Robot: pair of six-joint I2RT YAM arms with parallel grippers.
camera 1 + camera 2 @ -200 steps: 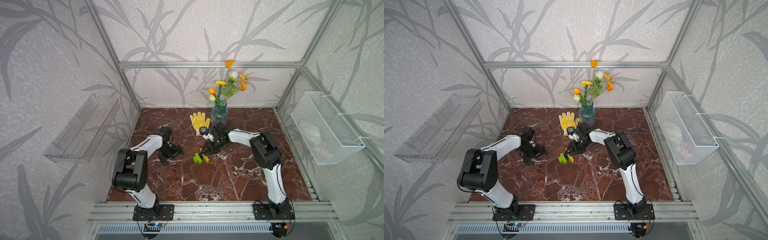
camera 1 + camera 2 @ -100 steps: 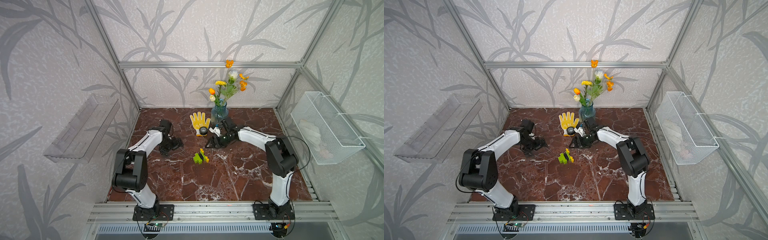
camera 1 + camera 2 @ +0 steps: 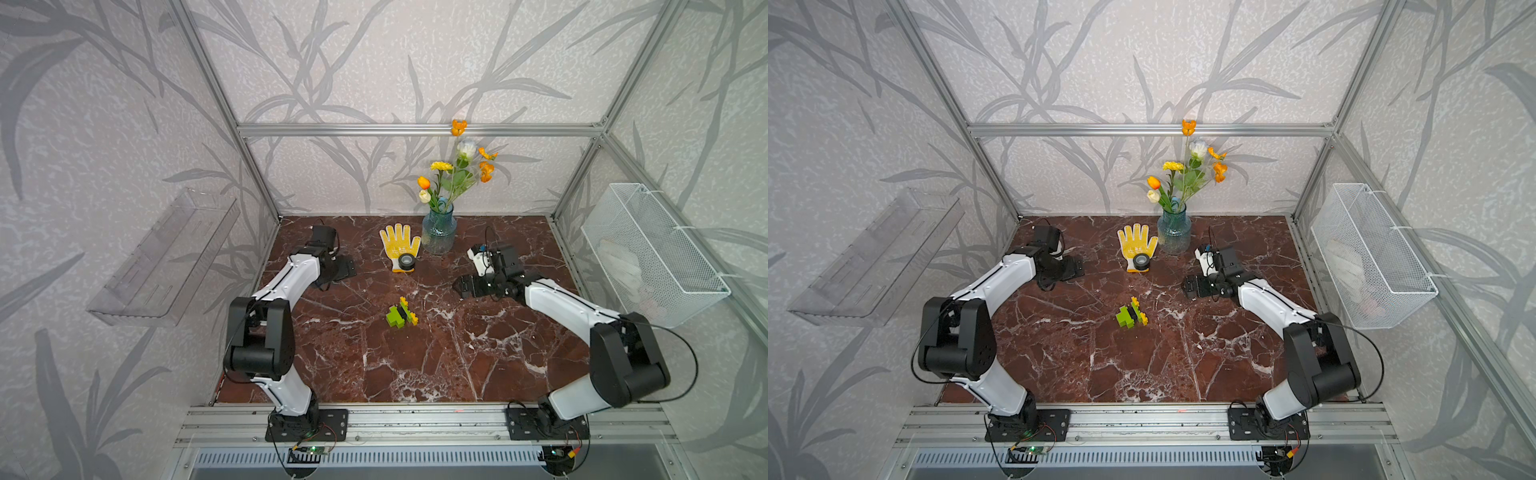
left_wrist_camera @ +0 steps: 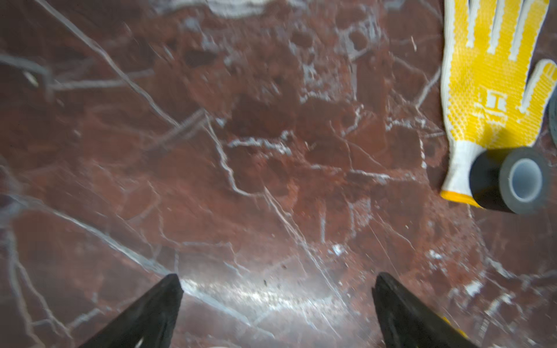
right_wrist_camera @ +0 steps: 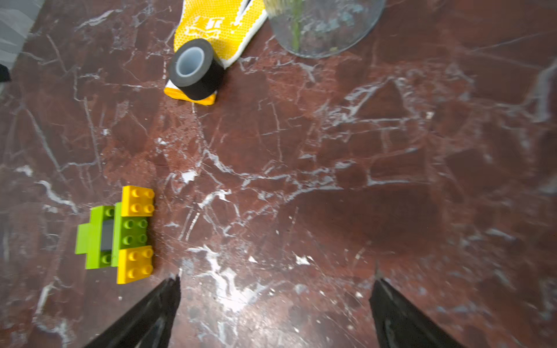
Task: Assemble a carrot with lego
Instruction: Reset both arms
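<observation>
carrot (image 3: 400, 312): long axis roughly front-back, green tip leftward | left hand (image 4: 277, 283): spread, empty | right hand (image 5: 275, 283): spread, empty

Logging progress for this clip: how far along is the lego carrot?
Done: the carrot lies as one joined cluster of green, black and yellow bricks. In hand: nothing; left gripper and right gripper are open, away from it. Left: apparently nothing; no loose bricks show.
</observation>
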